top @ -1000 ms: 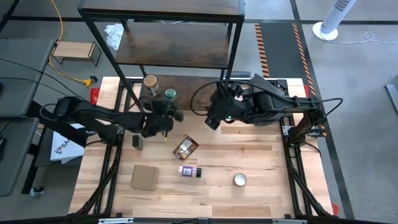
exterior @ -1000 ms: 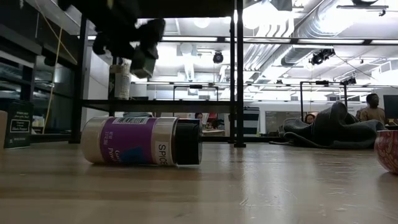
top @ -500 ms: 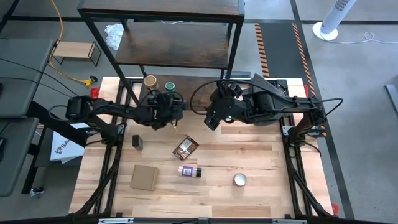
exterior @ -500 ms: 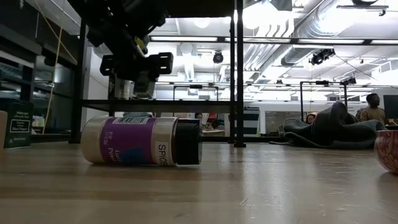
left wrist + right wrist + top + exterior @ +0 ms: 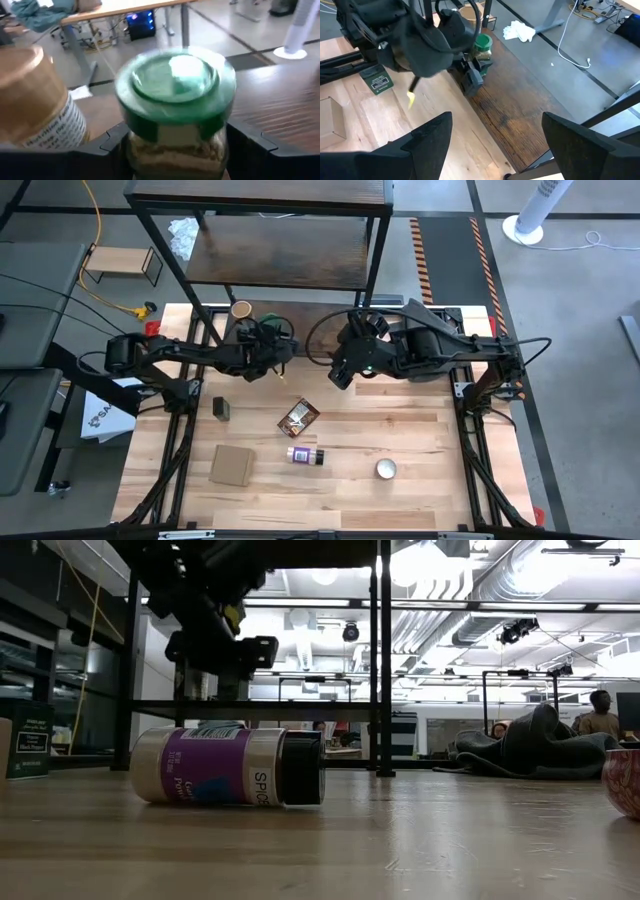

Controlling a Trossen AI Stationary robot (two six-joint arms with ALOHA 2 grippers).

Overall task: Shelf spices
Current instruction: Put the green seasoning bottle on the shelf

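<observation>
Green-lidded jar (image 5: 176,87); tan-lidded jar (image 5: 30,92); dark brown shelf (image 5: 290,252).

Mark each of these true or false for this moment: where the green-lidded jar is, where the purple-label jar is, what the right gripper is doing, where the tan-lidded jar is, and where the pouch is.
1. The green-lidded jar stands upright on the shelf's lowest board, between the left gripper's fingers. True.
2. The purple-label jar is already on the shelf. False: it lies on its side on the table.
3. The right gripper holds a jar. False: it is open and empty, hovering near the shelf's front edge.
4. The tan-lidded jar stands beside the green-lidded one on the same board. True.
5. The pouch sits on the shelf's top board. False: it lies on the table.
</observation>
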